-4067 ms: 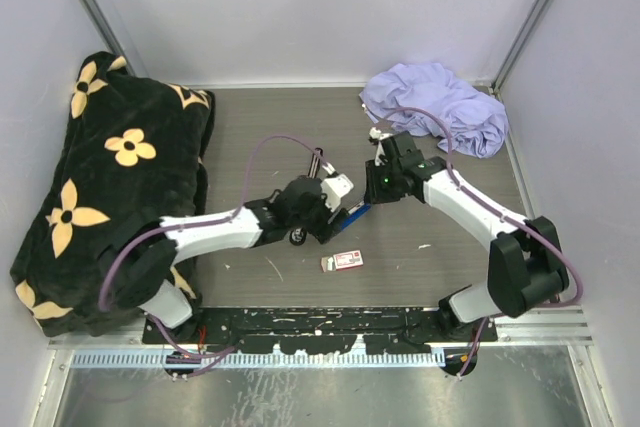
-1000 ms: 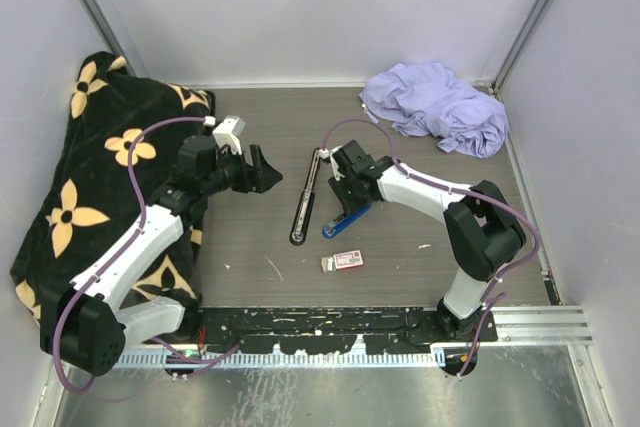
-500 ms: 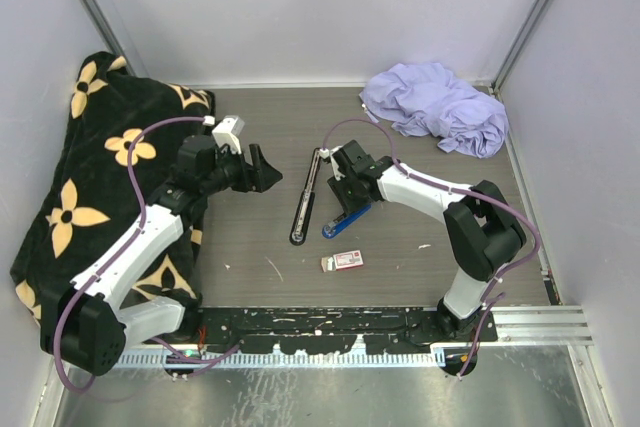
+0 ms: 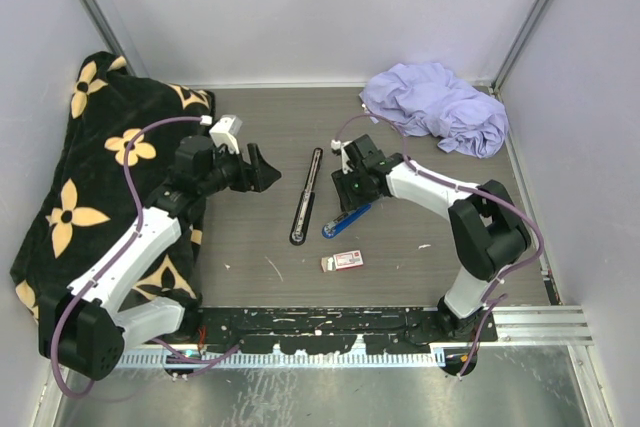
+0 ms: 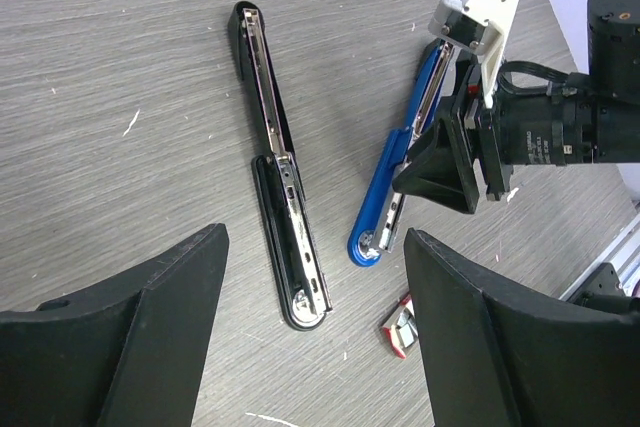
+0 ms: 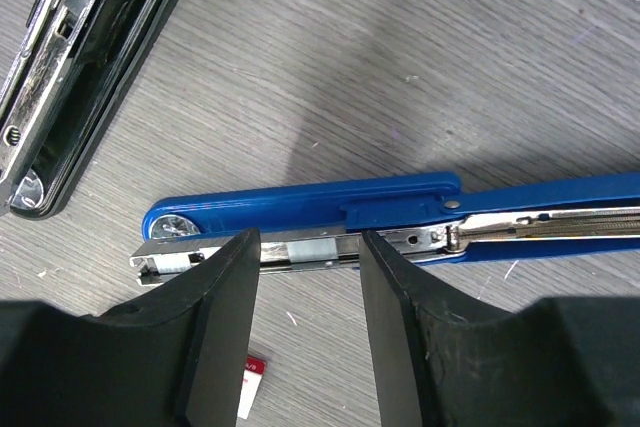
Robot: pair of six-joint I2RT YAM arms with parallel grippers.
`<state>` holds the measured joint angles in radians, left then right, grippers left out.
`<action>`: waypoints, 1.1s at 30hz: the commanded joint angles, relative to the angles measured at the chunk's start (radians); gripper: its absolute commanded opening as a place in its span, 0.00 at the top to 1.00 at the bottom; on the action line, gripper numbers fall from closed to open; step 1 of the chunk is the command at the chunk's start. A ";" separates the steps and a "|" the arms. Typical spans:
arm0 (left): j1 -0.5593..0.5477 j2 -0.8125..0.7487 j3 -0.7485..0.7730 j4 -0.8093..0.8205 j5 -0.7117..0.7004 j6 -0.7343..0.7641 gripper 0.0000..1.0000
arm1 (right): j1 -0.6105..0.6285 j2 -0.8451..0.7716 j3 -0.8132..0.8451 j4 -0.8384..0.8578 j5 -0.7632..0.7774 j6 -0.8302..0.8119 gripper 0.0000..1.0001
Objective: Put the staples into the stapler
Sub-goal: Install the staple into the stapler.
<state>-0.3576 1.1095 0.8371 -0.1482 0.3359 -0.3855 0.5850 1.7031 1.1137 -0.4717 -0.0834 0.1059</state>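
Our right gripper [image 6: 308,239] hovers over the opened blue stapler [image 4: 352,217], jaws partly open and gripping nothing. Our left gripper [image 5: 315,242], spread wide and empty, sits well left of that stapler, beyond the black stapler [image 4: 305,197]. The staples [image 4: 342,262] lie just near-side of the blue stapler's end.

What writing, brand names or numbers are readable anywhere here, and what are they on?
No text is legible in any view.
Staples box: red and white label; any print on it is too small and blurred to read.
Blue stapler: no readable marks show.
Black stapler: no readable marks show.
Black blanket: yellow flower shapes only, no words.
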 commanded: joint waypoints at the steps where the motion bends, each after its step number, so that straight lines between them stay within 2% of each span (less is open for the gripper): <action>1: 0.007 -0.032 0.008 0.023 -0.008 0.001 0.26 | -0.027 -0.064 -0.020 0.061 -0.061 0.037 0.48; 17: 0.007 -0.018 0.006 0.029 -0.010 0.002 0.26 | -0.074 -0.056 -0.053 0.082 -0.160 0.066 0.48; 25: 0.008 -0.017 0.004 0.029 -0.011 0.002 0.26 | -0.074 -0.044 -0.050 0.082 -0.182 0.068 0.54; 33: 0.006 -0.015 0.003 0.028 -0.011 0.002 0.26 | -0.074 -0.035 -0.055 0.082 -0.181 0.064 0.55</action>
<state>-0.3576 1.1004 0.8368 -0.1486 0.3275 -0.3851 0.5125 1.6817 1.0607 -0.4179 -0.2527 0.1650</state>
